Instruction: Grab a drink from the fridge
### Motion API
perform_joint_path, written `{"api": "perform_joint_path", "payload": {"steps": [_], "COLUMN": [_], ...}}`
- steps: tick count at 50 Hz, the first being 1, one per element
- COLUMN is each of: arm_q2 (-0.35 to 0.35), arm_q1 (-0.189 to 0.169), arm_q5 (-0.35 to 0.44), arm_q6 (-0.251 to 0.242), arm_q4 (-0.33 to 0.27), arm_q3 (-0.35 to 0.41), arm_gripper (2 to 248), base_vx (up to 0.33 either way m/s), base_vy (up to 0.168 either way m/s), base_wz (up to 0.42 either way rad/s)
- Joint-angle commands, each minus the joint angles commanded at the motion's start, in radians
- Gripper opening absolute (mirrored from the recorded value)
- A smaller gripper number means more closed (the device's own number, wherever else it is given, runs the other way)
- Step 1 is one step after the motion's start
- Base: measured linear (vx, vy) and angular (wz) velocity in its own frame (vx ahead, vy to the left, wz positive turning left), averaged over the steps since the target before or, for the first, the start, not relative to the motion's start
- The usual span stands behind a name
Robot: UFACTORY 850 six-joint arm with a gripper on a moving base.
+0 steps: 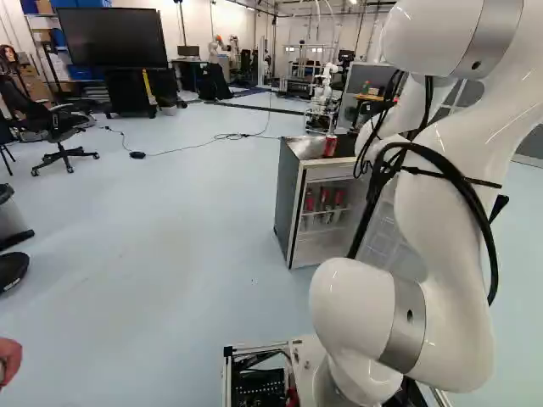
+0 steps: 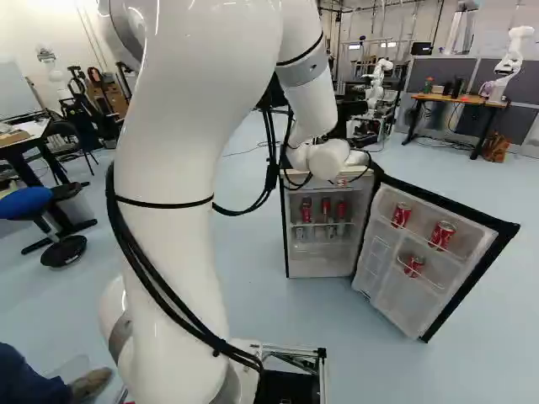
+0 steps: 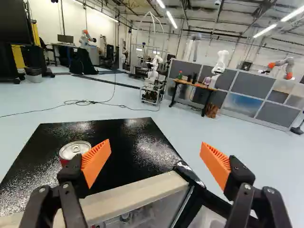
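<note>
The small fridge [image 2: 320,265] stands with its door [image 2: 425,261] swung wide, and several red drinks [image 2: 326,208] are on its inner shelf. Red cans [image 2: 442,235] also sit in the door racks. On the black fridge top [image 3: 133,152] stands one red can [image 3: 75,149], also visible in the left base view, can [image 1: 329,146]. My gripper [image 3: 155,154] is open and empty above the fridge's front top edge, that can standing beyond one finger and partly covered by it. In the base views the arm hides the gripper.
A coiled cable [image 1: 229,136] lies across the floor beyond the fridge. Another robot [image 3: 220,64] is at a wooden desk [image 3: 194,85] by grey partitions. An office chair [image 1: 58,127] stands far left; a person's hand [image 1: 8,360] shows near the base.
</note>
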Motion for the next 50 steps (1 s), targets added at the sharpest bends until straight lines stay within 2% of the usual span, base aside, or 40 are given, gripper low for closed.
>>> {"api": "perform_joint_path", "payload": {"steps": [50], "arm_q2": [-0.064], "arm_q1": [-0.129], "arm_q5": [-0.04], "arm_q6": [0.0], "arm_q4": [0.063], "arm_q3": [-0.08], "arm_gripper": [247], "base_vx": [0.0], "base_vy": [0.0], "base_wz": [0.0]}}
